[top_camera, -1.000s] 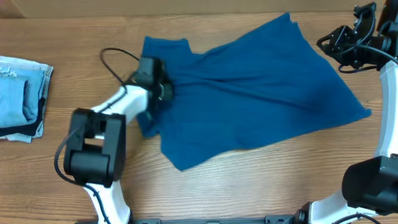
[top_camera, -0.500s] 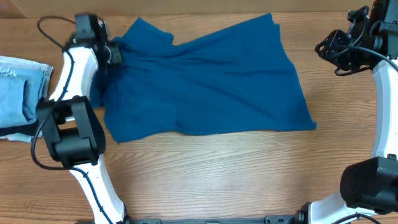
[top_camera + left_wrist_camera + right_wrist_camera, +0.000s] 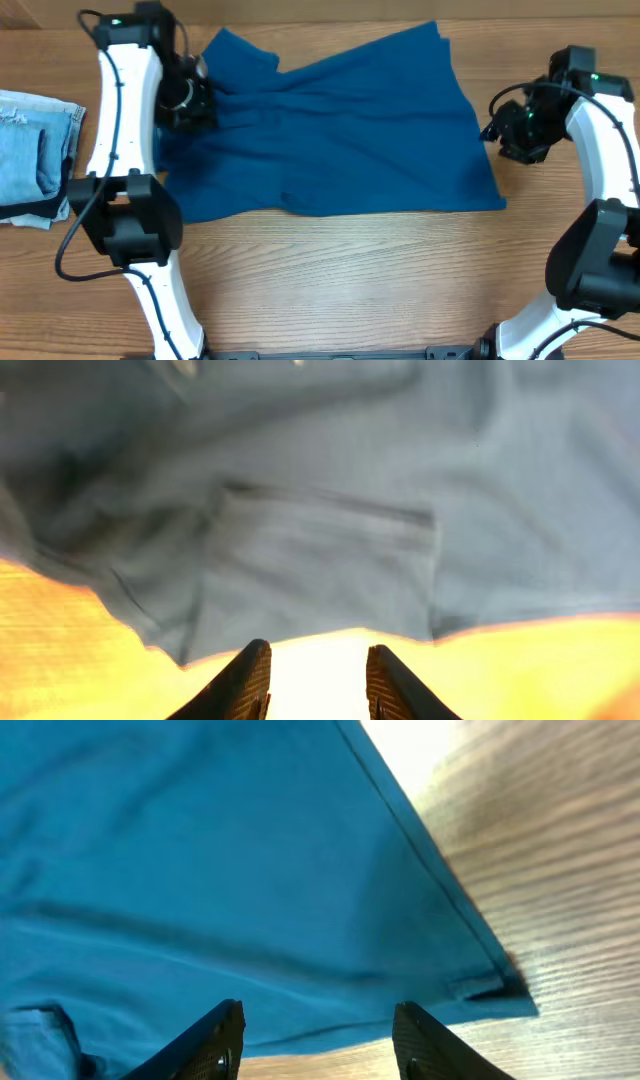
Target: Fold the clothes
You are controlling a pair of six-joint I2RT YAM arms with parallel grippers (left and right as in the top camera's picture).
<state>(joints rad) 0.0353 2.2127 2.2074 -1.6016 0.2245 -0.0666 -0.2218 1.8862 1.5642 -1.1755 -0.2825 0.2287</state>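
Teal shirt point(image 3: 340, 140) is lying spread and wrinkled on the wooden table point(image 3: 350, 290); no fold is showing, so all folding is remaining. Right end effector point(image 3: 318, 1018) is hovering open at its right hem. Farther back, left end effector point(image 3: 318, 662) is hovering open at its left edge.

Shirt point(image 3: 340, 140) spread on table point(image 3: 350, 290), upper centre of frame. Jeans stack point(image 3: 35, 155) on table at left edge, apart from shirt. Left gripper point(image 3: 188, 100) over shirt's upper-left corner. Right gripper point(image 3: 505, 135) just beside shirt's right edge, over bare table
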